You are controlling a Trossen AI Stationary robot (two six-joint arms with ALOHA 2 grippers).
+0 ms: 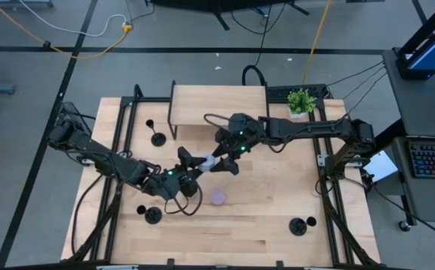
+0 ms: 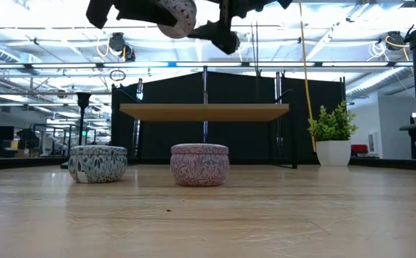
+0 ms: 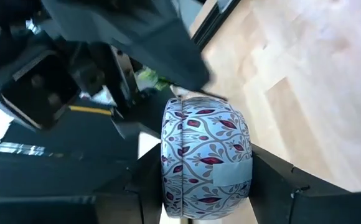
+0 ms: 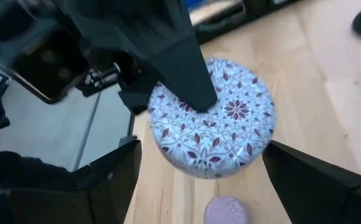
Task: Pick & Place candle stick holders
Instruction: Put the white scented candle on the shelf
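From the high view I see both arms meeting near the middle of the frame. The left gripper [image 1: 202, 163] holds a pale patterned tin [image 1: 212, 163], and the right gripper [image 1: 229, 161] sits right against it. The candle stick holders stand untouched: one at upper left [image 1: 158, 138] beside the shelf [image 1: 219, 105], one at lower left [image 1: 153, 215], one at lower right [image 1: 298, 226]. A small purple tin [image 1: 217, 197] sits on the table [image 1: 262, 225] just below the grippers.

In the low view, the held tin hangs at the top edge, well above the wood. Two other tins rest on the table: a bluish one [image 2: 97, 163] at left, a pink one [image 2: 199, 164] at centre. A potted plant [image 2: 332, 140] stands at right.

The left wrist view shows my left fingers [image 3: 274, 180] clamped on the tin's side wall, low centre of frame.

The right wrist view shows the tin's lid face in mid-frame with the right fingers [image 4: 311, 180] spread wide on either side, not gripping.

My worry: this is a handover in mid-air. If the left lets go before the right closes, the tin drops, probably onto the purple tin below. Also, I judge neither arm is working on a holder.
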